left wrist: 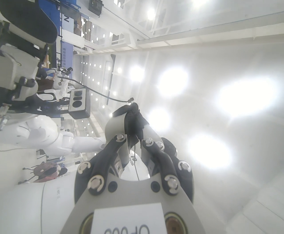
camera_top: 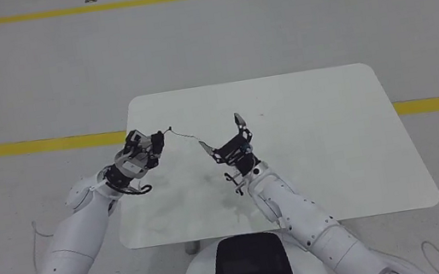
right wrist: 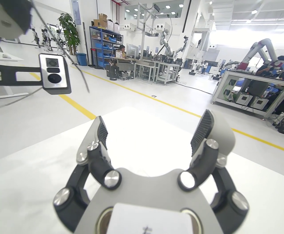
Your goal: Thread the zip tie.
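The zip tie (camera_top: 183, 136) is a thin black strand held above the white table (camera_top: 322, 129). My left gripper (camera_top: 154, 139) is shut on one end of it over the table's left part. In the left wrist view the fingers (left wrist: 115, 126) pinch the tie (left wrist: 104, 95), which arcs away from the tips. My right gripper (camera_top: 221, 132) hovers just right of the tie's free end, open with nothing between its fingers. In the right wrist view the right gripper (right wrist: 154, 124) gapes wide, and the tie (right wrist: 77, 68) hangs off to one side, apart from it, below the left gripper (right wrist: 13, 20).
The table's right half (camera_top: 353, 159) lies bare. Yellow floor lines (camera_top: 23, 149) run beside and beyond the table. Workbenches and racks (right wrist: 142, 66) stand far off in the room.
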